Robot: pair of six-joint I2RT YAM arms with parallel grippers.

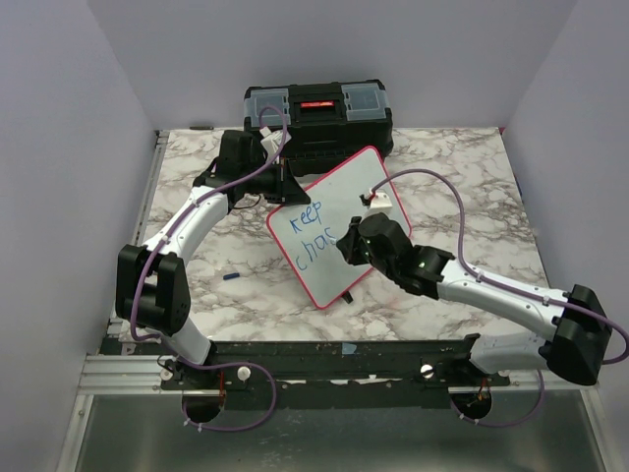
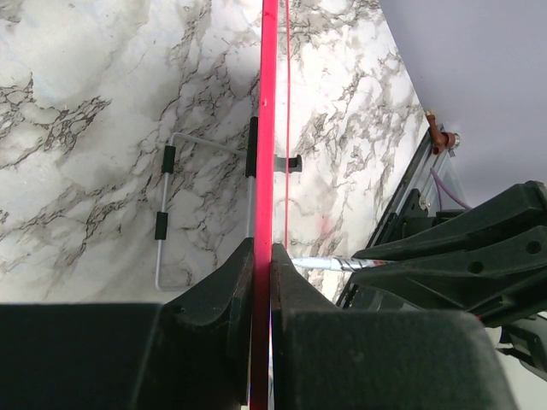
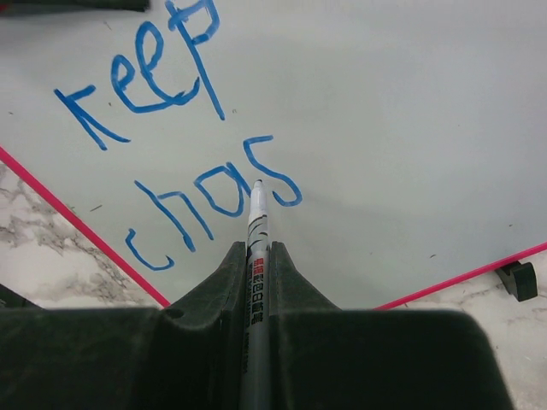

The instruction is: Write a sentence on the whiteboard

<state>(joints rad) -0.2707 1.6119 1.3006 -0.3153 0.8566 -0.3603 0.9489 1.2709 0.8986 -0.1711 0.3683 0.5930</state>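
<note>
The whiteboard (image 1: 346,192), white with a thin red rim, stands tilted at mid-table. Its sentence (image 1: 313,234) reads "keep chas" in blue, in two slanted lines. My left gripper (image 1: 285,187) is shut on the board's upper left rim; in the left wrist view the red rim (image 2: 269,102) runs straight between the closed fingers (image 2: 263,252). My right gripper (image 1: 352,246) is shut on a grey marker (image 3: 257,218). The marker's tip rests at the board beside the "s" of the sentence (image 3: 214,201). The right gripper (image 3: 256,248) stands over the board's lower half.
A black toolbox (image 1: 317,113) with clear lid compartments stands behind the board. A small blue cap (image 1: 232,277) lies on the marble table left of the board. The board's wire stand (image 2: 162,213) reaches down to the table behind it. Grey walls close in both sides.
</note>
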